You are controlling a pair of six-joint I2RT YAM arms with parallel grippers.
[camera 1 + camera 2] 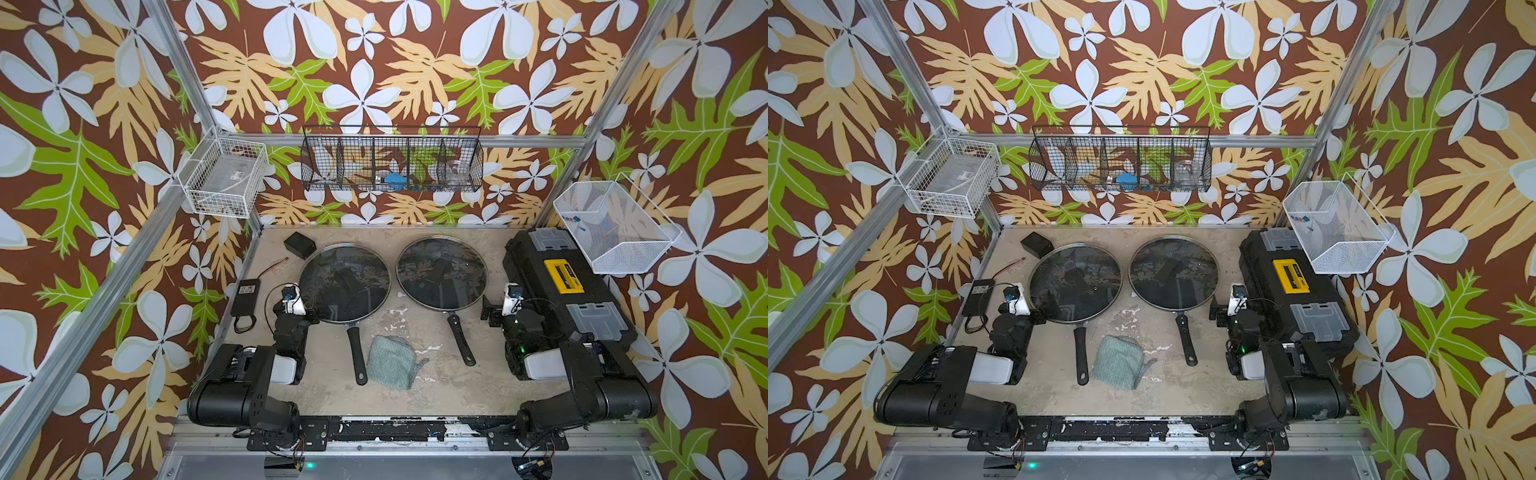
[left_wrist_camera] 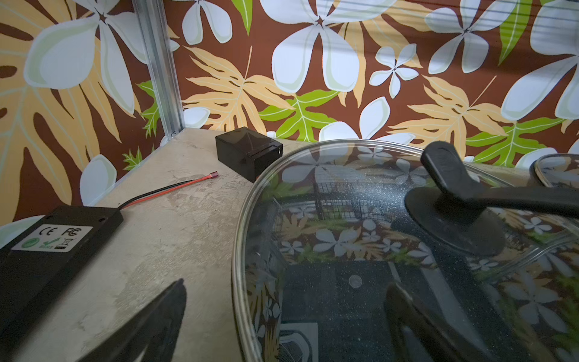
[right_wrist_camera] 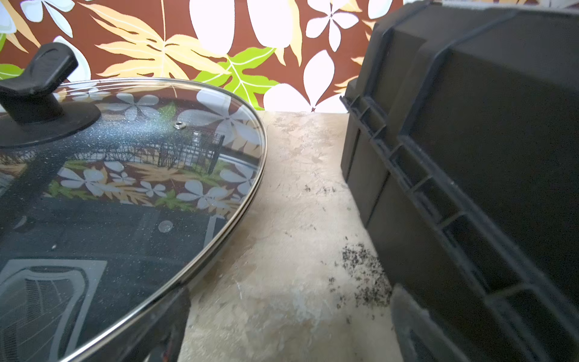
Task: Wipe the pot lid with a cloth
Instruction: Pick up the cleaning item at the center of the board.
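Observation:
Two black pans stand side by side, each under a glass pot lid with a black knob: the left lid [image 1: 345, 282] [image 1: 1075, 282] and the right lid [image 1: 441, 272] [image 1: 1174, 272]. The pale teal cloth [image 1: 392, 361] [image 1: 1117, 361] lies crumpled on the table between the two pan handles, untouched. My left gripper [image 1: 318, 312] [image 2: 286, 316] is open at the left lid's near-left rim, its fingers [image 2: 156, 322] straddling the rim. My right gripper [image 1: 492, 313] [image 3: 289, 326] is open and empty between the right lid's rim [image 3: 219, 238] and the toolbox.
A black toolbox [image 1: 565, 291] [image 3: 470, 156] fills the right side. A power adapter [image 1: 245, 291] [image 2: 47, 250], its red-black wire [image 2: 175, 188] and a small black box [image 1: 300, 245] [image 2: 247, 150] lie at the left. Wire baskets [image 1: 392, 160] hang on the walls.

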